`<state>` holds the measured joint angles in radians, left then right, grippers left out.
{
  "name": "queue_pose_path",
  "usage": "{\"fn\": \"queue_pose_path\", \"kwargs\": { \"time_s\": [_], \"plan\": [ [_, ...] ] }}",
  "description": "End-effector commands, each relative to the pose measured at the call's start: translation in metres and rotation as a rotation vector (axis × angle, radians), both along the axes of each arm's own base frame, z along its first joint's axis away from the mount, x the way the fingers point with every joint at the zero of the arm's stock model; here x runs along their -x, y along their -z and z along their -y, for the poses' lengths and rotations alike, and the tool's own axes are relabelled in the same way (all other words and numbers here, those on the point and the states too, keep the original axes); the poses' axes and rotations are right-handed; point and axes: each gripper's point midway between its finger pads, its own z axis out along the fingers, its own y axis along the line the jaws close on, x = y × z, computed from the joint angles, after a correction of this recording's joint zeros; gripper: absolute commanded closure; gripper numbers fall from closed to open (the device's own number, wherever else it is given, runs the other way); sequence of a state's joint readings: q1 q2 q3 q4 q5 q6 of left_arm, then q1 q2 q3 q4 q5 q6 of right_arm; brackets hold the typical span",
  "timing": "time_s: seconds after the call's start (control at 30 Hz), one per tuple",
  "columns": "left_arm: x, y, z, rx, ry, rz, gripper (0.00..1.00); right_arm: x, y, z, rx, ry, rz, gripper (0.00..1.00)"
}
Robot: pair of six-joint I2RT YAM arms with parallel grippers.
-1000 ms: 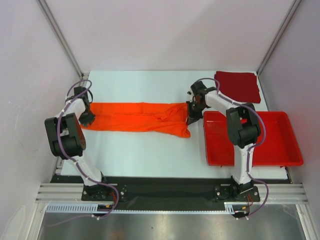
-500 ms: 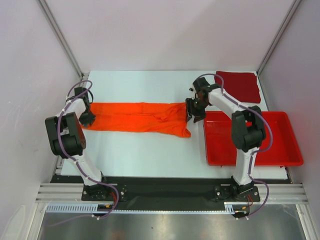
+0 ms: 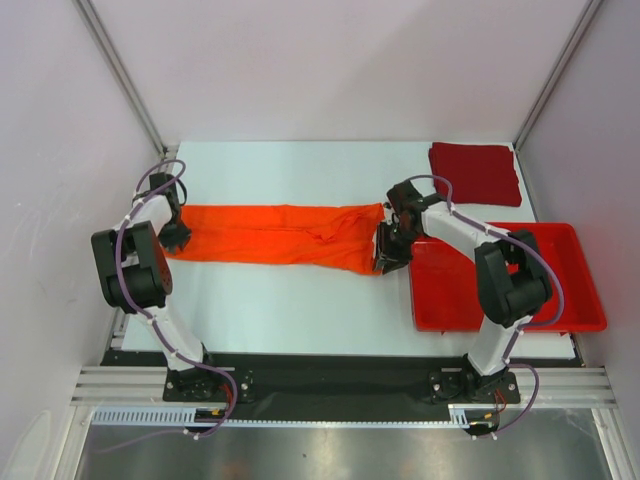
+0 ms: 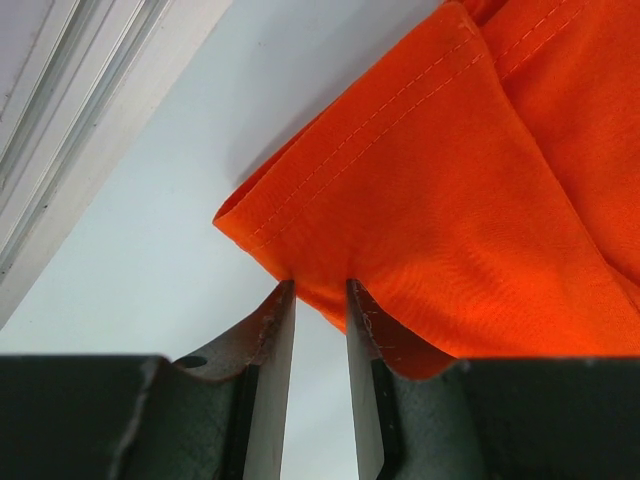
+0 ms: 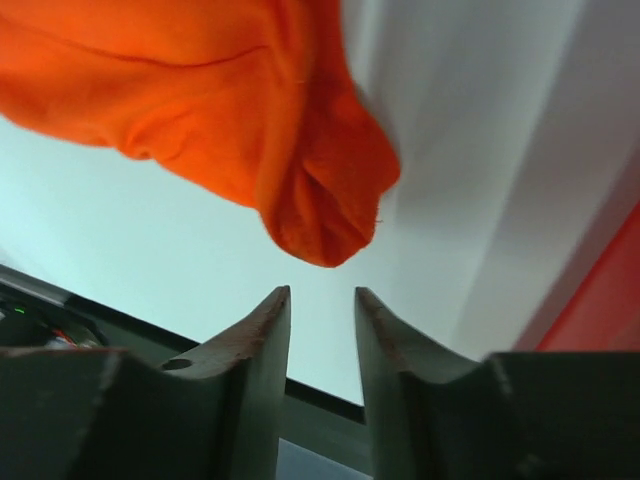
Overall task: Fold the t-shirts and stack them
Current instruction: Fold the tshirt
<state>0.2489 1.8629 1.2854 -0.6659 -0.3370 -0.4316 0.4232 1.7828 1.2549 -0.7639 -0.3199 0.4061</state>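
Fingers of my right gripper (image 5: 322, 292) stand parted and empty, with the bunched end of the bright orange cloth t-shirt (image 5: 250, 110) just above their tips. That shirt lies as a long band across mid-frame in the top view. My left gripper (image 4: 320, 284) sits at its left hem, jaws narrowly apart; whether it pinches, I cannot tell. I'd ease the right forward, take the whole bunch, then close.

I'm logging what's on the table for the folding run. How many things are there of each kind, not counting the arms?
T-shirts: 2 (the orange t-shirt, lying spread out, and the dark red t-shirt, folded at the far right)
Trays: 1 (the red tray)
Total: 3
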Motion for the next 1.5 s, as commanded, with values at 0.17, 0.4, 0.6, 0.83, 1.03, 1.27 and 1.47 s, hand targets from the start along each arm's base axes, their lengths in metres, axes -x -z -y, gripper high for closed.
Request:
{"fn": "queue_pose_path", "kwargs": {
  "time_s": [0.17,0.4,0.6,0.83,1.03,1.27,1.47],
  "plan": [
    [-0.015,-0.006,-0.013,-0.026,-0.001,0.028,0.69,-0.015,-0.016,-0.003,-0.064,0.235,0.013,0.55],
    [-0.016,-0.002,-0.01,-0.01,-0.01,0.031,0.77,-0.024,-0.008,0.003,-0.057,0.337,-0.02,0.5],
    [-0.013,0.003,-0.013,-0.01,-0.018,0.028,0.81,-0.019,-0.005,0.013,-0.039,0.362,-0.035,0.43],
    [-0.01,0.01,-0.022,-0.02,-0.037,0.005,0.82,-0.021,0.0,0.008,-0.069,0.37,-0.057,0.43],
    [0.0,0.019,-0.026,-0.012,-0.06,-0.019,0.82,-0.021,0.01,0.005,-0.053,0.376,-0.083,0.44],
    [0.006,0.026,-0.027,0.004,-0.07,-0.038,0.82,-0.018,0.013,0.003,-0.005,0.264,-0.017,0.44],
    [0.004,0.025,-0.026,0.012,-0.063,-0.036,0.83,-0.017,0.003,0.0,-0.022,0.146,0.124,0.43]
  ]
}}
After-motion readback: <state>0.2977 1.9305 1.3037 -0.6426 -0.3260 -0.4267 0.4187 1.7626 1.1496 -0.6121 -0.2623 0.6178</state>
